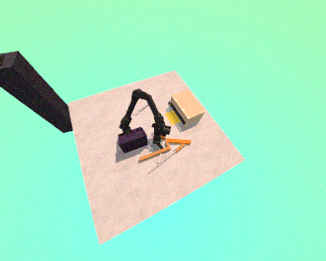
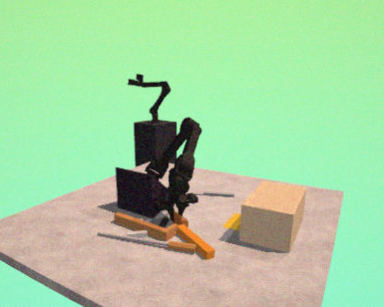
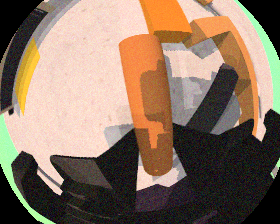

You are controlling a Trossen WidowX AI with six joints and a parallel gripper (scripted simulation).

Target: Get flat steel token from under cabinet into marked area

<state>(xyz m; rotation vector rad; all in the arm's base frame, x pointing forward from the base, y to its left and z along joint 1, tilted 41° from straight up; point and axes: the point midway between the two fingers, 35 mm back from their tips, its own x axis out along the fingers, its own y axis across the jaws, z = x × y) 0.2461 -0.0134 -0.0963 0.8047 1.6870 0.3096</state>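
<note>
My gripper (image 1: 160, 143) (image 2: 175, 215) (image 3: 152, 129) is shut on a round orange handle (image 3: 146, 85), low over the table between the dark block and the orange bars. A thin rod of that tool cannot be made out; the handle's far end is close to an orange bar in the wrist view. The tan cabinet (image 1: 189, 103) (image 2: 271, 219) stands to the right in the top and exterior views, its dark front (image 3: 13, 55) at the left edge of the wrist view. The yellow marked area (image 1: 173, 118) (image 2: 231, 222) (image 3: 28, 75) lies before it. The token is not visible.
Two orange bars (image 1: 151, 155) (image 2: 198, 243) lie angled beside the gripper. A thin rod tool with an orange handle (image 1: 180, 147) (image 2: 182, 246) lies near them. A dark block (image 1: 133, 141) (image 2: 134, 191) stands by the arm. A short dark bar (image 3: 216, 100) and a grey stick (image 2: 218, 194) also show.
</note>
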